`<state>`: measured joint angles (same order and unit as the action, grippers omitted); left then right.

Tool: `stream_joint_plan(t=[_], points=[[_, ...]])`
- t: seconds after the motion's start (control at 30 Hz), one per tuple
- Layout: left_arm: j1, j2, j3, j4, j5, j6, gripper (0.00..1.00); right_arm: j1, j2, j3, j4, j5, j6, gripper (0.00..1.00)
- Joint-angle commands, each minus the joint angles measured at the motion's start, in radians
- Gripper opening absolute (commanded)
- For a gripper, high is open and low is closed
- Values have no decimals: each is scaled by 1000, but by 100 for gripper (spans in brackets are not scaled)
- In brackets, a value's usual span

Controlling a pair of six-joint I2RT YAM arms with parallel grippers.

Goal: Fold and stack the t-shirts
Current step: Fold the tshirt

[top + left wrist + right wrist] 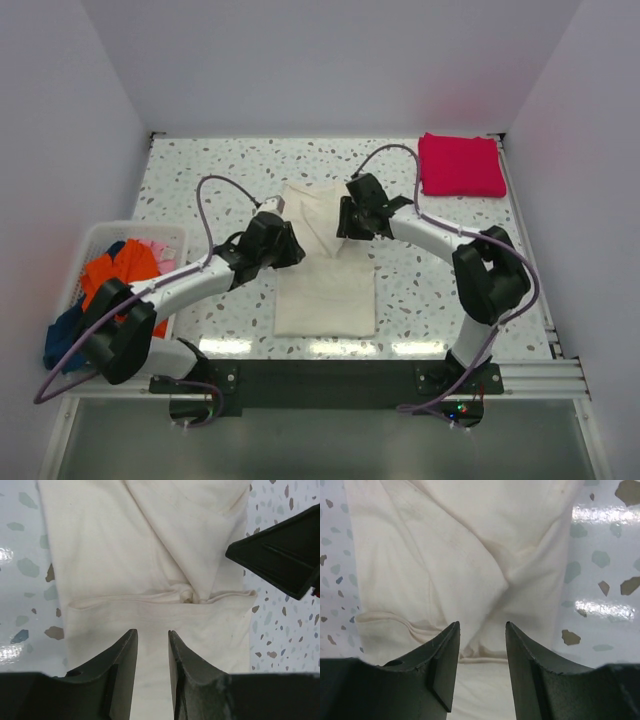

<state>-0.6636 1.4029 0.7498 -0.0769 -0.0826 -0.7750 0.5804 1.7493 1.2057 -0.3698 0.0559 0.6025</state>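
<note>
Cream t-shirt (325, 285) lies flat at the centre of the tabletop (200, 180), sides and sleeves turned inward to make a narrow strip; the first crosswise fold is made. Magenta-red t-shirt (460, 165) sits folded at upper right of the top view, so I count one finished. Orange t-shirt (115, 270), dark blue t-shirt (62, 340) and pink t-shirt (155, 245) lie bunched in the white basket (130, 226) at left, unfolded. Left end effector (290, 250) hovers over the strip's upper part, fingers slightly apart, nothing between them. Right end effector (345, 220) is just beside it, fingers apart and empty. Estimate: under halfway.
</note>
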Motion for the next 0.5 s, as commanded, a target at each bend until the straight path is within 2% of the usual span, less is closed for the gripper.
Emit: stream_joint_plan(t=[0.0,0.23,0.3,0.47], points=[[36,-74,-18,-12,-9,8,36,-4,83,87,28,-22,8,46],[64,-143,-17,-53,-9,32,36,-4,176,157,23,-45,31,45],[67,-156,-15,-64,-11,34,36,-5,174,152,40,-54,37,42],[73,-176,-23,-72,-13,39,36,-4,141,114,97,-126,52,19]])
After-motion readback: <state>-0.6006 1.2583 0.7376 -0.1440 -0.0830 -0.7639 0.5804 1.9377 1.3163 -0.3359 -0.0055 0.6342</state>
